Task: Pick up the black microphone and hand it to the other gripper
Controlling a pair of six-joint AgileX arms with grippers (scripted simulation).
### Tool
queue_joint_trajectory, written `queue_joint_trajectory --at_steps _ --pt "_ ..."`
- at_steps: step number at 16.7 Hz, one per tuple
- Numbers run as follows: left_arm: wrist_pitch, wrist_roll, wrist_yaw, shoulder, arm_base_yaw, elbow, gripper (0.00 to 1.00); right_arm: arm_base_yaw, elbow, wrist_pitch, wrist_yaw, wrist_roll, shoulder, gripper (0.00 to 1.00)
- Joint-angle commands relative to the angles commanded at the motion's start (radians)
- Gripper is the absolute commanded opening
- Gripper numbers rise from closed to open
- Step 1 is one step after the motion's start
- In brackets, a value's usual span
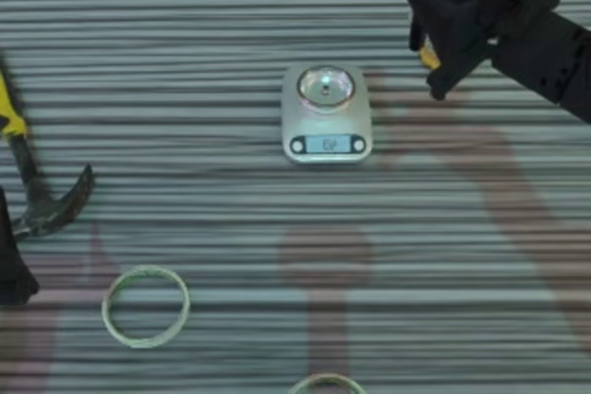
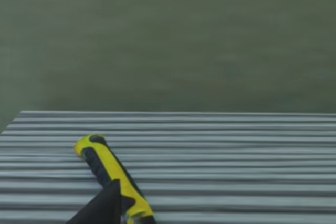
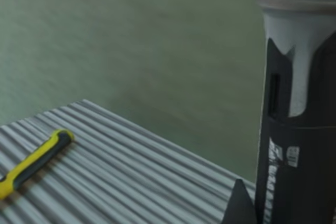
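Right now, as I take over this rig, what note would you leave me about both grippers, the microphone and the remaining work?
Right gripper: at the table's far right corner, raised over the far edge.
Left gripper: parked at the table's left edge, beside the hammer.
Microphone: seen in the right wrist and top views, close by the right gripper, mesh head up. Whether it is gripped cannot be told.
Done: right arm has reached the microphone.
Left: confirm the grasp, then probably carry it toward the middle and pass it to the left gripper.
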Motion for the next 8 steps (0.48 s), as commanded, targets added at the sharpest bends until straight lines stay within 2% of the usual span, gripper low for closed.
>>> queue_joint_trajectory --at_steps 2,8 --pt "0.0 0.0 0.0 0.0 0.0 0.0 1.0 0.051 0.005 -0.014 0.051 0.002 -0.016 0.0" --pt "0.0 0.0 0.0 0.0 0.0 0.0 1.0 0.267 0.022 -0.075 0.257 0.019 -0.088 0.0"
